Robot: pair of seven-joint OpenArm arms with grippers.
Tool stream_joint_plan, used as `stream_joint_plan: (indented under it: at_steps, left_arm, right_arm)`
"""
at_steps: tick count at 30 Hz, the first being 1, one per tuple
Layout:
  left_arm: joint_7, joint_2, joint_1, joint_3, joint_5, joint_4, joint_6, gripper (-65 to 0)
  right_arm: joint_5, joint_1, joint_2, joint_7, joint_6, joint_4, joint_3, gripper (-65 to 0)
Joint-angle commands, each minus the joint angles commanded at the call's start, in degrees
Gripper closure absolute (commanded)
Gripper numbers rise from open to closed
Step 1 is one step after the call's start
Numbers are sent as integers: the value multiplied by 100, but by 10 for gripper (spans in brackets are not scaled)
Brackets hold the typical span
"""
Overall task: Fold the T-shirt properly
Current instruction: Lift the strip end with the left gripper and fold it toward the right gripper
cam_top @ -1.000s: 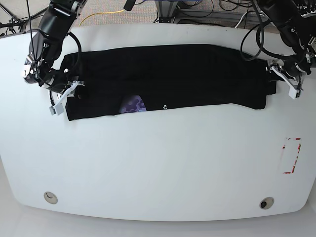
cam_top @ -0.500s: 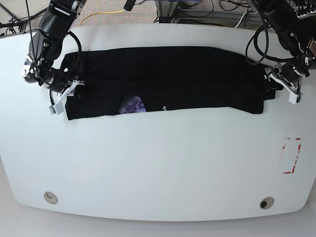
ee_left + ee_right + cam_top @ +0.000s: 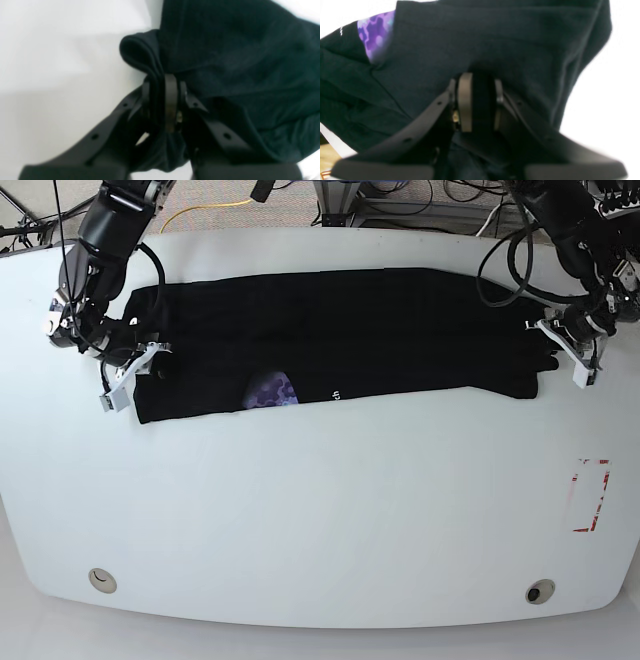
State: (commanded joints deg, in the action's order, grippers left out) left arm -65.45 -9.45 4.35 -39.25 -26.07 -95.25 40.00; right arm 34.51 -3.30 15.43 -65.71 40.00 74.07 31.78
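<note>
Base view: the T-shirt (image 3: 340, 335) lies as a long black band across the far half of the white desk (image 3: 320, 510), a purple patch (image 3: 270, 392) and white lettering peeking out at its near edge. The left claw (image 3: 572, 352) sits at the band's end on this view's right, the right claw (image 3: 125, 378) at the opposite end.

Left wrist view: the left claw (image 3: 162, 100) is pressed together on a rolled fold of the T-shirt (image 3: 237, 50), pinching several layers.

Right wrist view: the right claw (image 3: 477, 100) is open over the T-shirt (image 3: 470, 37), the patch (image 3: 373, 35) off to the side.

Cloth like this looks light, limp and prone to sagging or slipping layers, so I judge corners and edges, gripped through all layers, the best holds.
</note>
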Motion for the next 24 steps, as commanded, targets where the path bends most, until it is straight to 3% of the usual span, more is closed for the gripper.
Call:
stream_joint_plan:
  at_steps: [7,15,18,24]
  left_arm:
    - [0,0,580,1415,0,-1802,0,-36]
    - [0,18,466,2936,0,-1899,0,-36]
    - [18,264,193,3332,35,-1864,0,-38]
    - [18,457,26,3938,35,-1846,0,-40]
  right_arm:
    - [0,0,0,0,0,0,0,-114]
    - [-9,0,0,0,0,0,-9,-114]
    - [-9,0,9,0,0,0,-9,-114]
    - [-9,0,9,0,0,0,-9,-114]
